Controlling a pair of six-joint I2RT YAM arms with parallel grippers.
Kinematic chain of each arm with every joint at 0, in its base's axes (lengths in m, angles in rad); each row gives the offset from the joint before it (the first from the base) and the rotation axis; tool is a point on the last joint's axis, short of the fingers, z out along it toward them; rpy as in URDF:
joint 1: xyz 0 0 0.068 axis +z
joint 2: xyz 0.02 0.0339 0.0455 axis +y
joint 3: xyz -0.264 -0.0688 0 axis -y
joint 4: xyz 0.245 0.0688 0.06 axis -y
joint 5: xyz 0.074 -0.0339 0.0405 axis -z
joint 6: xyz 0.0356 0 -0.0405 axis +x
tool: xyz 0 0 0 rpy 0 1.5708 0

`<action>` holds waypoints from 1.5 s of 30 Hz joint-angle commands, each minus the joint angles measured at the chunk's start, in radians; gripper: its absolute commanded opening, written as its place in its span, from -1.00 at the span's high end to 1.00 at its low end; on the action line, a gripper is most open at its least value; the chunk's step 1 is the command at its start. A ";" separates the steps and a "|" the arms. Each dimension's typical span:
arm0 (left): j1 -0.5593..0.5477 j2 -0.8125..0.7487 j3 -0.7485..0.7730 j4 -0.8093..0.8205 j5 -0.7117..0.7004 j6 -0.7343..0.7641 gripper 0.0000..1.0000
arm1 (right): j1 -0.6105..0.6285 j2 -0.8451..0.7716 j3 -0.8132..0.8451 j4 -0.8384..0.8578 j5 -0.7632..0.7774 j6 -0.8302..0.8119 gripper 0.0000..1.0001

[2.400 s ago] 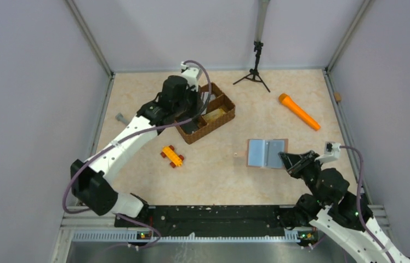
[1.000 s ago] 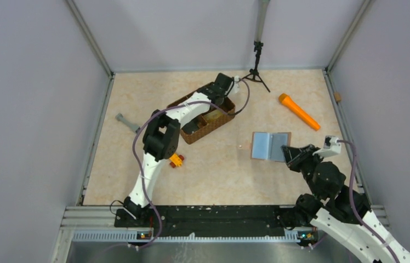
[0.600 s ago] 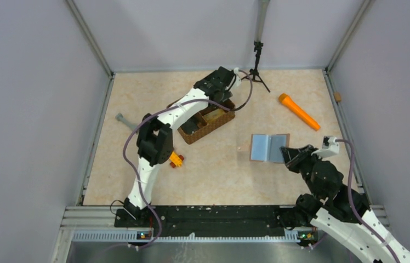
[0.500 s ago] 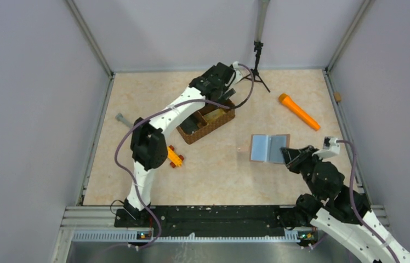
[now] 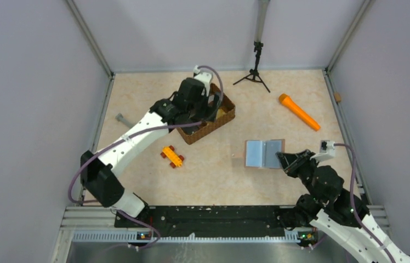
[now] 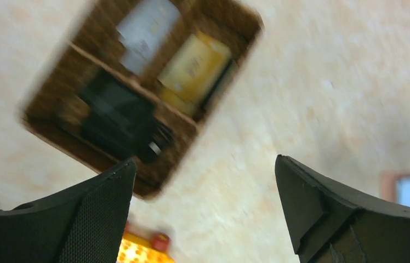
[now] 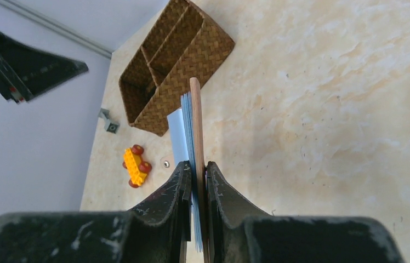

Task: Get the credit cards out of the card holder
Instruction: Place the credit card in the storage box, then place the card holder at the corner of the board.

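Note:
The card holder (image 5: pixel 261 153) is held open above the table, pale blue inside with a tan rim. My right gripper (image 5: pixel 283 158) is shut on its right edge. In the right wrist view the card holder (image 7: pixel 194 120) stands edge-on between the fingers of the right gripper (image 7: pixel 195 171). My left gripper (image 6: pixel 205 164) hangs open and empty above the table, beside the woven basket (image 6: pixel 71 71). A flat white card (image 6: pixel 145 27), a yellow card (image 6: pixel 194 63) and a dark item (image 6: pixel 118 115) lie in the basket. No card shows in the card holder's pockets.
The brown basket (image 5: pixel 214 125) sits under the left arm. A yellow toy brick car (image 5: pixel 172 156) lies near it. An orange marker (image 5: pixel 299 111), a small black tripod (image 5: pixel 256 71) and a grey piece (image 5: pixel 120 117) lie around the table.
The left arm has drawn back from the basket's far end toward the left, and its gripper has opened wide. The right gripper and the card holder have shifted slightly left.

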 commanded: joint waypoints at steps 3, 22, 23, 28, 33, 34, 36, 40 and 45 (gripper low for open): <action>0.000 -0.324 -0.470 0.387 0.392 -0.273 -0.98 | -0.005 0.000 -0.035 0.095 -0.100 0.039 1.00; 0.001 -0.479 -1.113 1.079 0.802 -0.631 -0.97 | -0.005 0.077 -0.224 0.472 -0.289 0.181 1.00; 0.001 -0.471 -1.120 1.092 0.806 -0.634 -0.98 | -0.005 0.083 -0.230 0.484 -0.290 0.189 1.00; 0.002 -0.423 -1.116 1.085 0.788 -0.610 -0.97 | -0.004 0.128 -0.248 0.536 -0.316 0.225 1.00; 0.001 -0.339 -1.123 1.212 0.838 -0.654 -0.97 | -0.004 0.167 -0.282 0.615 -0.369 0.265 1.00; 0.001 -0.316 -1.125 1.248 0.853 -0.668 -0.90 | -0.004 0.173 -0.296 0.636 -0.379 0.274 1.00; 0.001 -0.278 -1.134 1.309 0.864 -0.688 -0.60 | -0.005 0.190 -0.324 0.678 -0.395 0.297 1.00; 0.001 -0.220 -1.147 1.358 0.864 -0.698 0.30 | -0.004 0.248 -0.348 0.680 -0.419 0.291 0.94; 0.002 -0.187 -1.132 1.251 0.828 -0.650 1.00 | -0.004 0.309 -0.258 0.494 -0.393 0.120 0.05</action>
